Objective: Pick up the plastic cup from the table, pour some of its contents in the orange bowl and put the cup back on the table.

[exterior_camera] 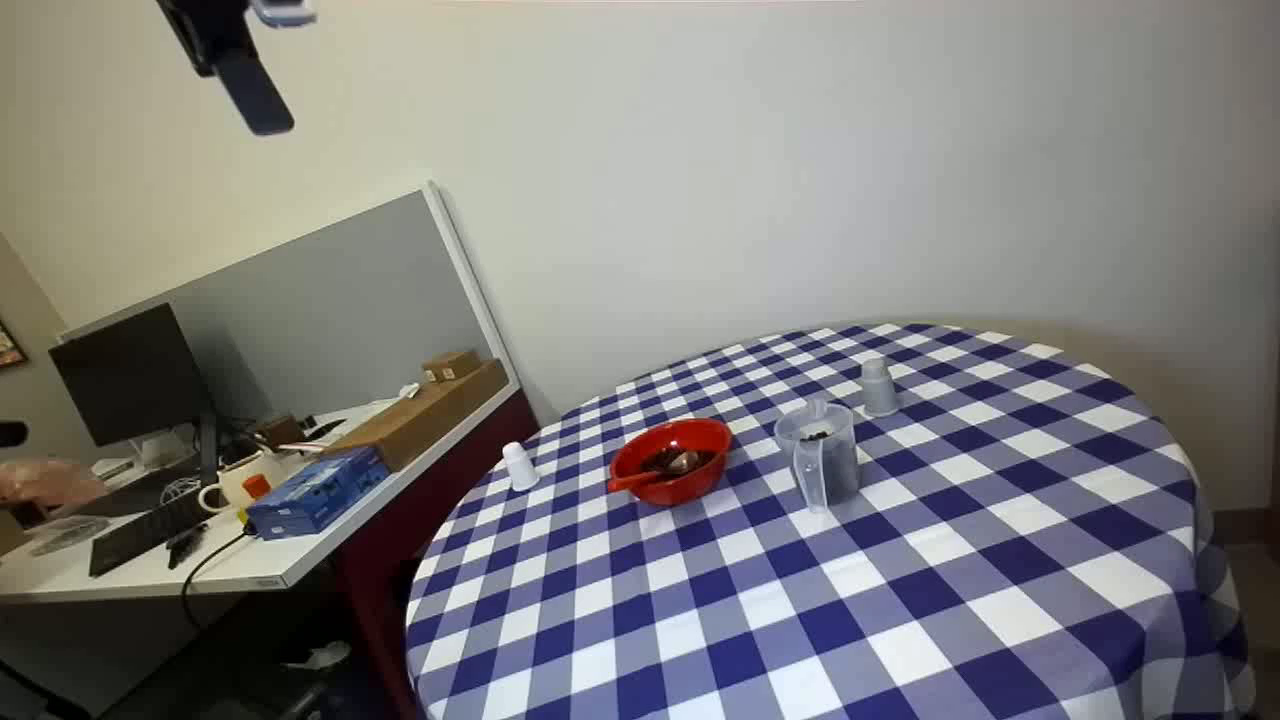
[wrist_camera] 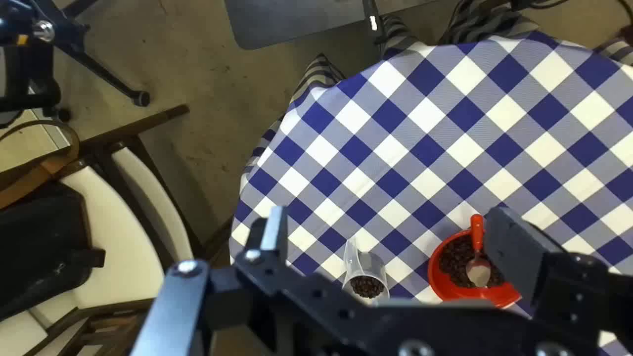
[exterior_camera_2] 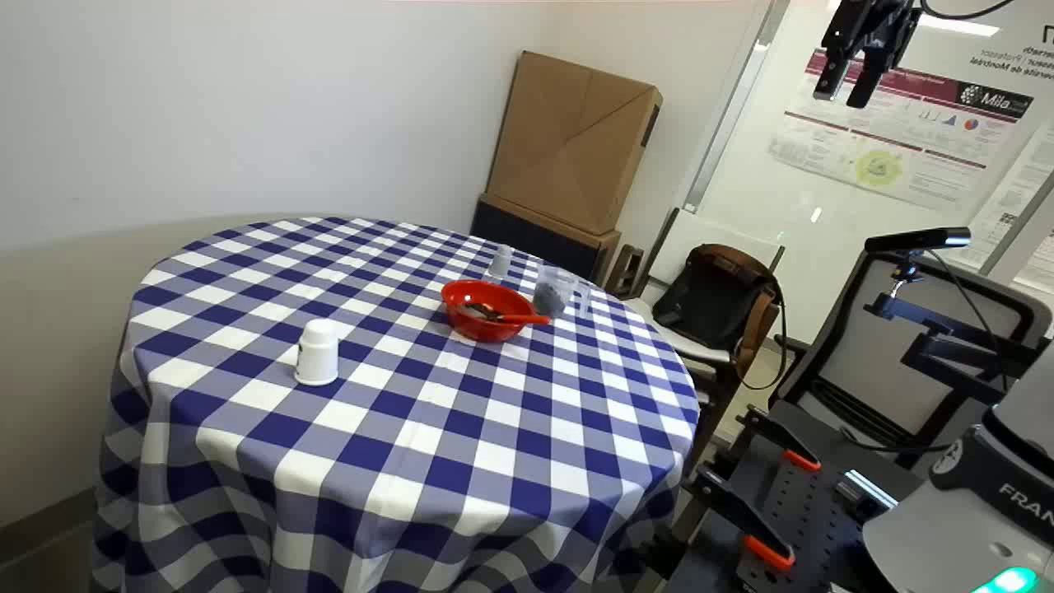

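The plastic cup (exterior_camera: 840,470) is a translucent grey jug with a handle. It stands upright on the checkered table (exterior_camera: 760,640) in both exterior views (exterior_camera_2: 550,295). In the wrist view, dark beans show inside the cup (wrist_camera: 368,269). The orange bowl (exterior_camera: 655,491) stands beside it, apart from it, and also shows in an exterior view (exterior_camera_2: 486,331). In the wrist view the bowl (wrist_camera: 440,277) holds dark beans and a red-handled spoon (wrist_camera: 477,237); a finger hides its right part. My gripper (wrist_camera: 389,230) is open and empty, high above the table, also in an exterior view (exterior_camera_2: 842,95).
A white upside-down cup (exterior_camera_2: 318,356) and a translucent upside-down cup (exterior_camera: 878,388) stand on the table on opposite sides of the bowl and jug. A cluttered desk (exterior_camera: 240,560) is beside the table. A chair with a bag (exterior_camera_2: 712,296) and cardboard boxes (exterior_camera_2: 568,140) are near its edge.
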You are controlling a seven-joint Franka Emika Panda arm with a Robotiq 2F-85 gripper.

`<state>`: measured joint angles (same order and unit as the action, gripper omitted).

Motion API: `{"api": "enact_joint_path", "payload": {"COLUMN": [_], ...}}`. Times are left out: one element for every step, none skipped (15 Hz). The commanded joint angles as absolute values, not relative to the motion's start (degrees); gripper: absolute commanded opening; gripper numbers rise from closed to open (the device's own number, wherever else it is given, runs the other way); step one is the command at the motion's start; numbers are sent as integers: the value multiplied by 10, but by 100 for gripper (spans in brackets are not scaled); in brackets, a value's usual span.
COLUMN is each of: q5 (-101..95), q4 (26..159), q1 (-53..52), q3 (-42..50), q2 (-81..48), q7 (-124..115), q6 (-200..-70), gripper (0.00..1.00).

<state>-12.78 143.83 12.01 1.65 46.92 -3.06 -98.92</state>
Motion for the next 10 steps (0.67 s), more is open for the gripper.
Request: {"api": "enact_joint_path", "payload": {"q5": [-135,-132,-133,-135,-139,-146,-150,-154,-152,-159], "q4": [1436,1432,1433,1419,1412,1400,1394,1380,1364,1349], "q1": [107,101,100,100,100,104,105,105,106,109], "q3": [26,31,32,30,29,26,28,34,38,42], "q2": [469,458,455,427,411,379,360,325,293,256], "q7": [-38,-29,-31,-38,-37,-41,-40,-30,-28,-28], "q6": [-986,-1004,-1018,-1029,-1035,-1049,-1063,-1078,-1088,-1102], "gripper": [100,100,100,100,100,100,100,100,100,100]}}
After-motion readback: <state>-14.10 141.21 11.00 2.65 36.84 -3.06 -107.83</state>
